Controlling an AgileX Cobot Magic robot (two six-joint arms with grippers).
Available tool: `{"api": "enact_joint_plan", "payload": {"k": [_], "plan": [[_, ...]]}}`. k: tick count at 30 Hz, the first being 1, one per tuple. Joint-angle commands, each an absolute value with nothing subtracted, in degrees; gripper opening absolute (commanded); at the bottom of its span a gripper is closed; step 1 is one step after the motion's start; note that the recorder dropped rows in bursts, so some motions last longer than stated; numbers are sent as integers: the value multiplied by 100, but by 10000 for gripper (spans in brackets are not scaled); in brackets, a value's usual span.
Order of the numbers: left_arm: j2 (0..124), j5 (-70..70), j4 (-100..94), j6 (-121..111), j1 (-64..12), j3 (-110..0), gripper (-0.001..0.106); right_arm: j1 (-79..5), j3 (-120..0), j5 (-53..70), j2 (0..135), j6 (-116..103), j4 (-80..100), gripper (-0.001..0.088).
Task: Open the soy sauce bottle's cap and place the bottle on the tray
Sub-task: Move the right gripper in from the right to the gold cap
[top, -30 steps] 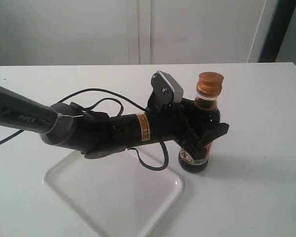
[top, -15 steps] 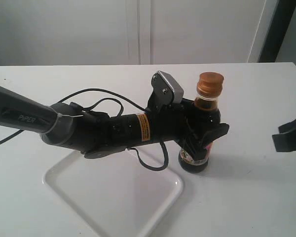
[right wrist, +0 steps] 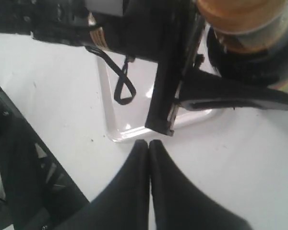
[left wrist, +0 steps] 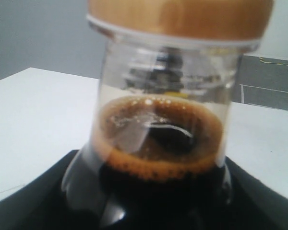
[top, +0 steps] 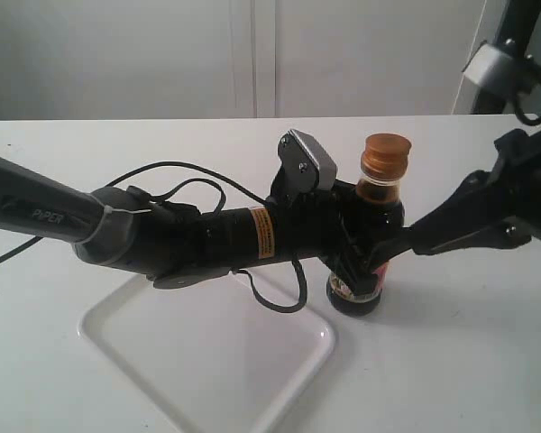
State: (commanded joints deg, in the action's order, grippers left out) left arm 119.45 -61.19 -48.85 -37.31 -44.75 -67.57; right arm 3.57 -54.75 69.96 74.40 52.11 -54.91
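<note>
The soy sauce bottle (top: 379, 194) stands upright on the white table, just right of the white tray (top: 207, 356). Its orange-brown cap (top: 384, 158) is on top. My left gripper (top: 371, 251) reaches in from the left and is shut on the bottle's body. In the left wrist view the bottle (left wrist: 158, 143) fills the frame, with the cap (left wrist: 182, 17) above and black fingers (left wrist: 33, 196) on both sides. My right gripper (top: 417, 242) is shut and empty, its tips close to the bottle's right side, below the cap. The right wrist view shows its tips (right wrist: 149, 143) pressed together, with the cap (right wrist: 245, 17) beyond them.
The white table (top: 487, 361) stretches to the right of the bottle. A black cable (top: 176, 171) loops over the left arm. The tray's near corner (right wrist: 129, 128) lies beneath the left arm in the right wrist view. A white wall stands behind the table.
The right arm has come in from the right edge and its shut gripper has moved left up to the bottle. The left arm and the bottle have not moved.
</note>
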Motion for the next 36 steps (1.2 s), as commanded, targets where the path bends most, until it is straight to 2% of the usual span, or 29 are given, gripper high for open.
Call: {"api": "enact_joint_plan", "payload": {"k": [9, 36], "plan": [[11945, -6119, -4885, -3741, -4475, -6757, 0, 518, -5475, 6996, 8030, 5286, -6165, 0], [11945, -6119, -4998, -3730, -4475, -6757, 0, 518, -5475, 6996, 8067, 5417, -6766, 0]]}}
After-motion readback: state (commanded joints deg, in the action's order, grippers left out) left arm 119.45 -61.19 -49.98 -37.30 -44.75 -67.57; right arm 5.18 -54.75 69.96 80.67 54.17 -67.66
